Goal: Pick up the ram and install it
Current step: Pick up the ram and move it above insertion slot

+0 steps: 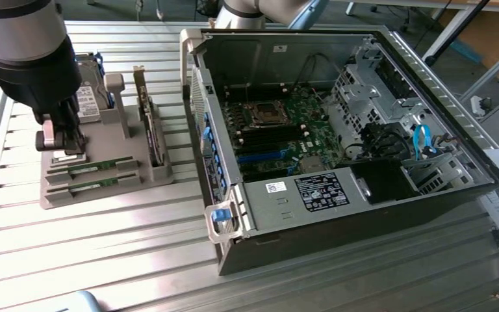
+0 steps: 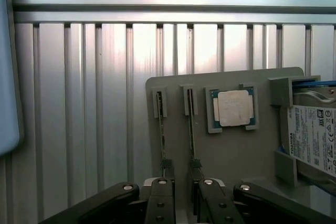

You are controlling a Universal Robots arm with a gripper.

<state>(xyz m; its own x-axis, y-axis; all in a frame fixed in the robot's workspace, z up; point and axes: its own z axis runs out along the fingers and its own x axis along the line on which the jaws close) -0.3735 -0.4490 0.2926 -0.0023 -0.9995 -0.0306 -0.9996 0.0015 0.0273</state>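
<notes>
The pincer hangs low over one end of a grey holder that lies on the ribbed metal desk, and its jaws stand apart, gripping nothing. The ram stands on its edge in a slot of that holder, and its near end runs into the gap between the two dark fingers; whether either finger touches it cannot be told. A second memory stick stands parallel in the next slot, just outside the pincer, its near end passing under one finger. Just beyond the ram on the other side, a square silver processor lies flat in its own recess, and further off the same way a hard drive with a white label sits in the holder. From the exterior view the pincer is right above the ram, an expansion card stands upright near it, and the open computer case lies well apart from it, with the motherboard bare inside
</notes>
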